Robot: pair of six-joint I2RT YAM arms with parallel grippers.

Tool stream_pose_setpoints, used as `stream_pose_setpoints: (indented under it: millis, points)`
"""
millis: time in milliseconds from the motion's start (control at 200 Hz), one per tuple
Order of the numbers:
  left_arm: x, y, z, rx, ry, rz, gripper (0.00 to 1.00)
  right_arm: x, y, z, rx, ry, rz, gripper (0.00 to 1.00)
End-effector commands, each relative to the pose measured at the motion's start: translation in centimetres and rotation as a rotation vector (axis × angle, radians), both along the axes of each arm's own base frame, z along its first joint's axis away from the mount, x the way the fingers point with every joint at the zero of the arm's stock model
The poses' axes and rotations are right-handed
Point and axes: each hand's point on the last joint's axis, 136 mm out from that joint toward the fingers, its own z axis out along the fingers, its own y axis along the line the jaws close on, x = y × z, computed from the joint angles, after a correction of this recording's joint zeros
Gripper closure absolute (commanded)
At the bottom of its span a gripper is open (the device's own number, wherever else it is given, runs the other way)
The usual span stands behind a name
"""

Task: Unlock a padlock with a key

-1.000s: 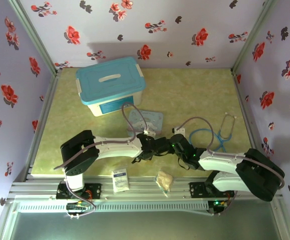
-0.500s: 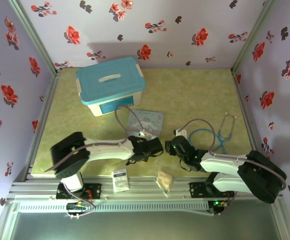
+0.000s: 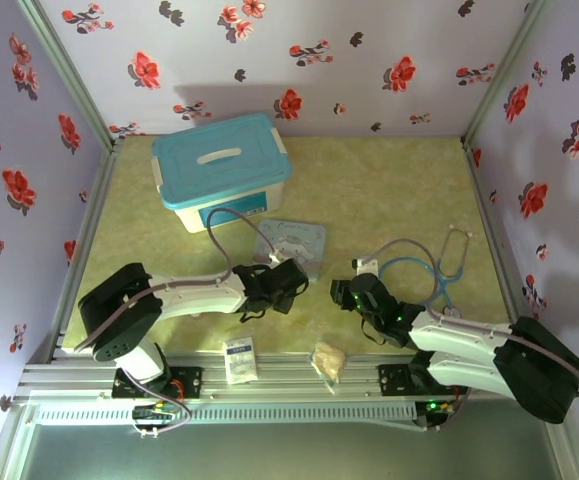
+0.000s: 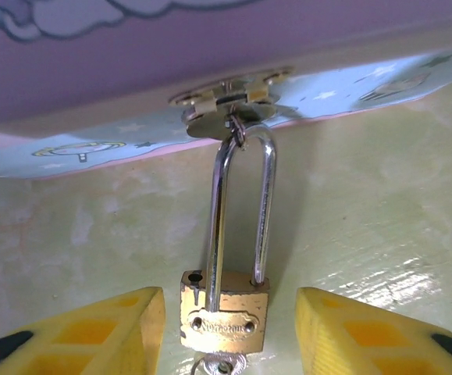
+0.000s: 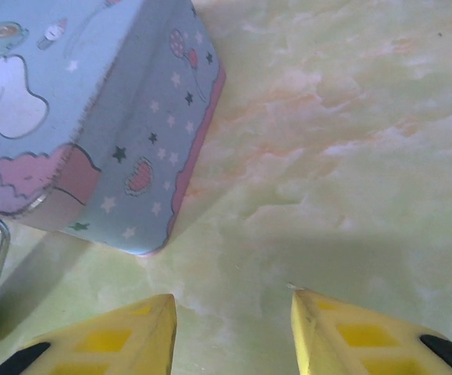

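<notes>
Two claws are mine, and both stand part open with nothing in their grip. My left claw (image 4: 229,337) has the padlock (image 4: 224,319) lying flat on the table (image 4: 382,226) right between its yellow fingers (image 4: 93,332). A strip of bare table shows on each side of it, so neither finger touches it. The padlock is small, with a squarish brass body stamped with an oval plate. Its long thin silver shackle (image 4: 263,207) runs away from me to the hasp (image 4: 226,95) on the tin (image 4: 171,55), where it hooks through a little ring. The shackle's right leg sits in the body. Its left leg runs down past a dark hole in the body's top corner, seated or not I cannot tell. A scrap of silvery metal under the body, cut by the picture's edge, may be the key (image 4: 219,364).

My right claw (image 5: 233,336) hangs over bare table, its fingers spread and empty. The padlock lies well off to its left, outside the left finger, and the tin's corner is ahead on the left.

From above, a box (image 3: 221,170) with a blue lid stands far left, shut, its contents hidden. The tin, pale blue with cartoon drawings, lies nearer the middle, also shut, contents unseen.
</notes>
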Motion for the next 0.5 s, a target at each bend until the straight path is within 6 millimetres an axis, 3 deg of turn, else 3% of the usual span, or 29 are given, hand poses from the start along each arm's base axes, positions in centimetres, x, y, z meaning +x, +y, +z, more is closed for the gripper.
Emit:
stream_pose_setpoints:
  millis: [0,220,495]
  points:
    - [0.5,0.4,-0.6,0.021,-0.024,-0.008,0.53,-0.3,-0.6,-0.5,0.010,0.016,-0.028,0.57]
    - [-0.4,-0.3,-1.6,0.059,0.002,-0.016,0.57,-0.5,-1.0,-1.0,-0.009,0.025,-0.031,0.58]
    - [-0.7,1.1,-2.9,0.165,-0.001,0.084,0.68,-0.5,-1.1,-1.5,-0.018,0.046,-0.046,0.59]
